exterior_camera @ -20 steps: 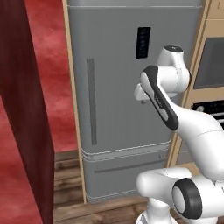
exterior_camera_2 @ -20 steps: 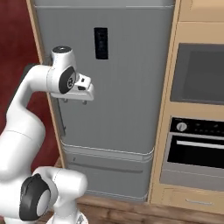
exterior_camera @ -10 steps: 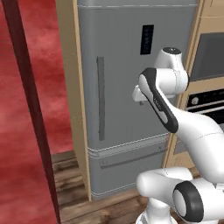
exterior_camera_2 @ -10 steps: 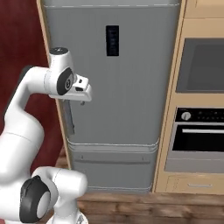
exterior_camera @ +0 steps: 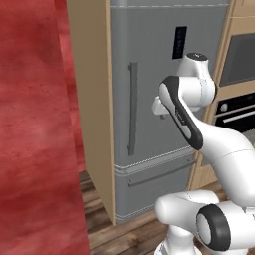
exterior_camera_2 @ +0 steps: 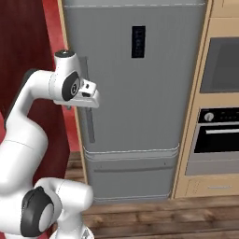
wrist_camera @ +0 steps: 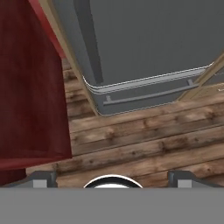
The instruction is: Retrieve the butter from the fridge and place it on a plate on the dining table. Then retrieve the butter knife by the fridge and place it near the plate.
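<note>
The tall grey fridge [exterior_camera: 154, 74] [exterior_camera_2: 140, 88] stands shut in front of me, with its long bar handle [exterior_camera: 132, 114] [exterior_camera_2: 88, 119], black display panel [exterior_camera_2: 138, 41] and bottom drawer [wrist_camera: 148, 96]. My gripper [wrist_camera: 113, 179] hangs in front of the door at about handle height, pointing down at the floor, apart from the fridge. Its fingertips [wrist_camera: 41, 178] stand wide apart, open, with nothing between them. The hand [exterior_camera_2: 88, 95] [exterior_camera: 159, 105] sits just right of the handle. With the door shut the butter is hidden. The plate, dining table and butter knife are out of view.
A red wall [exterior_camera: 35, 129] [exterior_camera_2: 28, 46] closes in at the left, beside the tan cabinet panel [exterior_camera: 92, 99] that frames the fridge. A built-in black oven [exterior_camera_2: 219, 135] [exterior_camera: 239, 109] sits to the right. Wooden floor [wrist_camera: 144, 140] lies below the hand.
The whole picture has slid rightwards and the red wall has grown in the left base view: the base has moved. The arm keeps its pose and the gripper stays open.
</note>
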Robot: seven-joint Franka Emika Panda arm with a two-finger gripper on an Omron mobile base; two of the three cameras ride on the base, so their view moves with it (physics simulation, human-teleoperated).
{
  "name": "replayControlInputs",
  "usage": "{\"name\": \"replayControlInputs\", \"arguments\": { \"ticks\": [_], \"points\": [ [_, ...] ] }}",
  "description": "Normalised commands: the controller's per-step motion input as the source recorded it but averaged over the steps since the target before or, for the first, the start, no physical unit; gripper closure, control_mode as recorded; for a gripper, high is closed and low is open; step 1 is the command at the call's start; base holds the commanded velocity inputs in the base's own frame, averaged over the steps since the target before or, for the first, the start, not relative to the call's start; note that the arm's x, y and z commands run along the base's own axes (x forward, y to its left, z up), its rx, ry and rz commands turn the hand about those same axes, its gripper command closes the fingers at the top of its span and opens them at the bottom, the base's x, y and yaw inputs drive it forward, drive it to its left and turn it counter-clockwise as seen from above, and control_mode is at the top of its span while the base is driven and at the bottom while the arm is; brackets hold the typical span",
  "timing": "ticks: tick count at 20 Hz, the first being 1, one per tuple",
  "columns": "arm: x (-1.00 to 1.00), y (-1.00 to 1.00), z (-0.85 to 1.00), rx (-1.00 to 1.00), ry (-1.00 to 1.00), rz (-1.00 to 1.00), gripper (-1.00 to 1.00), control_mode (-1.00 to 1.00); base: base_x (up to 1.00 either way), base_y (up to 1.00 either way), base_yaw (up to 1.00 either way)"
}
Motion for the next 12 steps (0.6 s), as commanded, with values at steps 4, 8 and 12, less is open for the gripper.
{"name": "replayControlInputs", "arguments": {
  "ticks": [4,8,12],
  "points": [
    [0.00,0.00,0.00,0.00,0.00,0.00,-1.00,1.00,0.00,0.41,-0.06],
    [0.00,0.00,0.00,0.00,0.00,0.00,-1.00,1.00,0.00,0.29,-0.04],
    [0.00,0.00,0.00,0.00,0.00,0.00,-1.00,1.00,0.00,0.22,-0.02]
  ]
}}
